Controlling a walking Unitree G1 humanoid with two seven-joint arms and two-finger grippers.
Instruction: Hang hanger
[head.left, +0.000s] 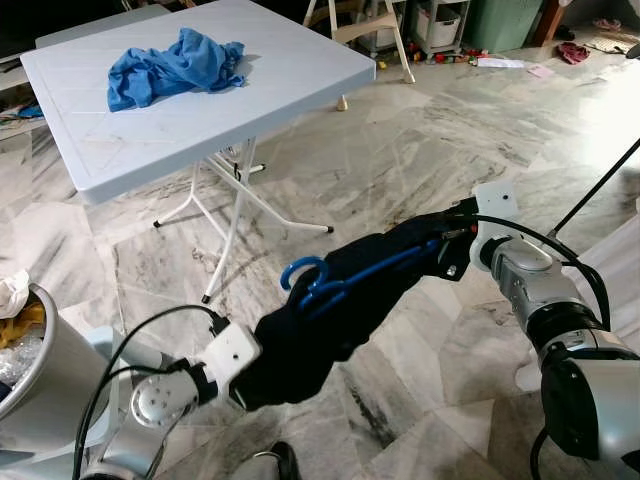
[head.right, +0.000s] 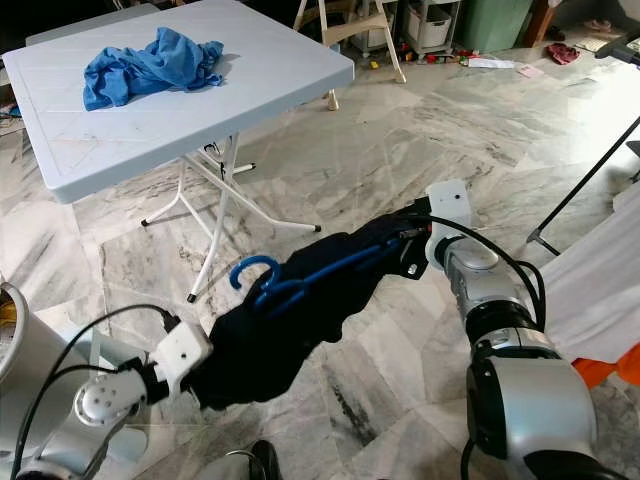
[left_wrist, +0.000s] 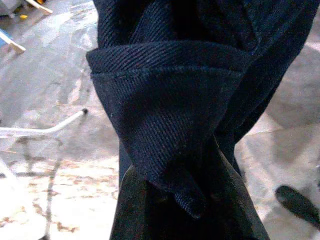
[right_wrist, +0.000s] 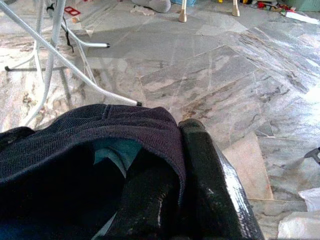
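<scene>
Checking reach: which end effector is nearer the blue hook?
Left. The left end effector grips the garment just below the hook; the right end effector holds the garment's far end.

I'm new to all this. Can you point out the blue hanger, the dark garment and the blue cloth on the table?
blue hanger (head.left: 300, 270): left eye view, its hook.
dark garment (head.left: 310, 345): left eye view, hanging middle.
blue cloth (head.left: 170, 68): left eye view, crumpled centre.

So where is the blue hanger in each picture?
Left eye view: blue hanger, hook poking out of the dark garment, low in the middle.
Right eye view: hanger, left of the middle.
Left wrist view: I can't make the hanger out, just dark cloth.
Right wrist view: a bluish patch under the cloth; can't tell if it's the hanger.
Shared landmark: the white table's legs.
</scene>
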